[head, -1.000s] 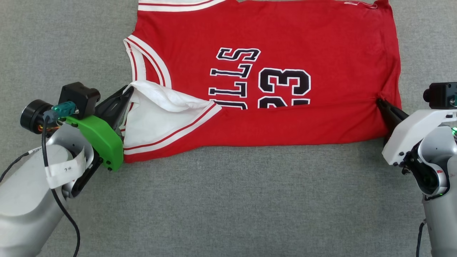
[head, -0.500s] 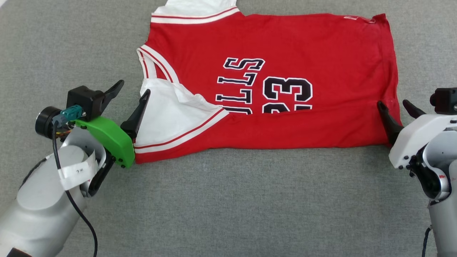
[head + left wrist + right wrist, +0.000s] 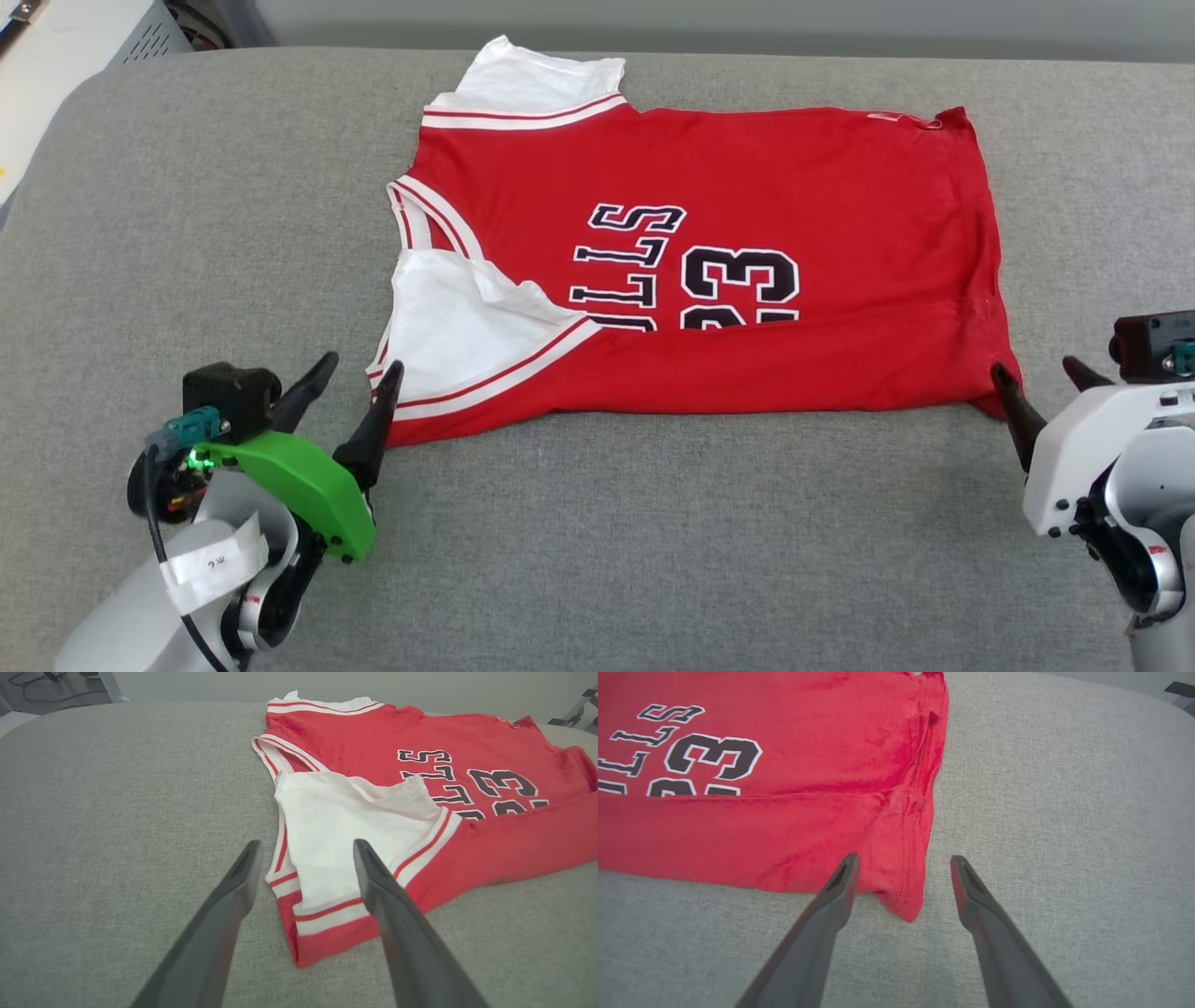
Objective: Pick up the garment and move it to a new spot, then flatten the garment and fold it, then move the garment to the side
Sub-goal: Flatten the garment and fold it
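The left gripper (image 3: 364,362) and right gripper (image 3: 1032,364) have let go and stand wide beside the near corners of the garment (image 3: 728,168), which lies toward the surface's (image 3: 597,523) far edge. The near-edge fold appears complete.

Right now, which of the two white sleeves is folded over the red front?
The near sleeve, beside the left hand: it lies folded onto the chest of the garment. The far sleeve sticks out flat.
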